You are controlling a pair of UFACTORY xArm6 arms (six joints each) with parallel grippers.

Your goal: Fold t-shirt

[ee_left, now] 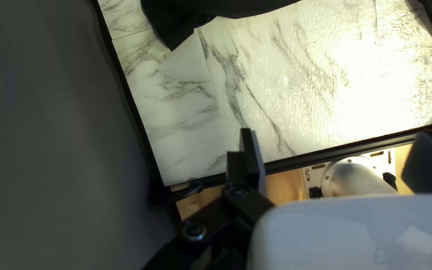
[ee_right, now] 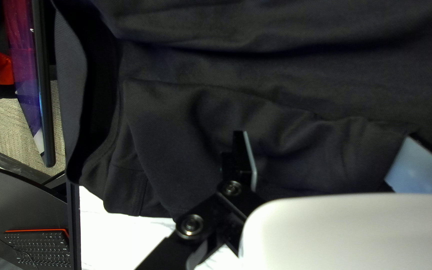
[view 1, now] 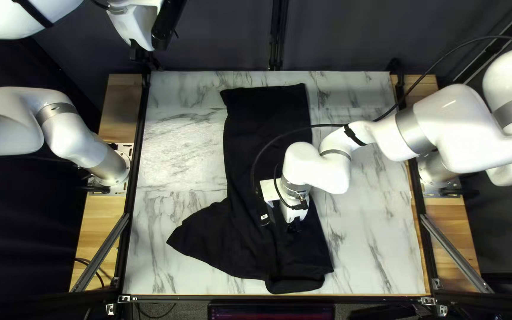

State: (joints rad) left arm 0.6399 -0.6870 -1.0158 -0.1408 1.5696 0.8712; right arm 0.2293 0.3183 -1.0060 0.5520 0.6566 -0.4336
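The black t-shirt (view 1: 256, 237) is stretching between the table's (view 1: 179, 142) far and near sides, flaring left. The right hand (view 1: 281, 223) is hanging open over its near part; the left hand (view 1: 143, 38), also open, is hovering near the far-left corner.

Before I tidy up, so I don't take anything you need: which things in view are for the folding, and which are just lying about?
For the folding:
black t-shirt
left gripper, open
right gripper, open, at the shirt

Just lying about, off the table:
keyboard
screen
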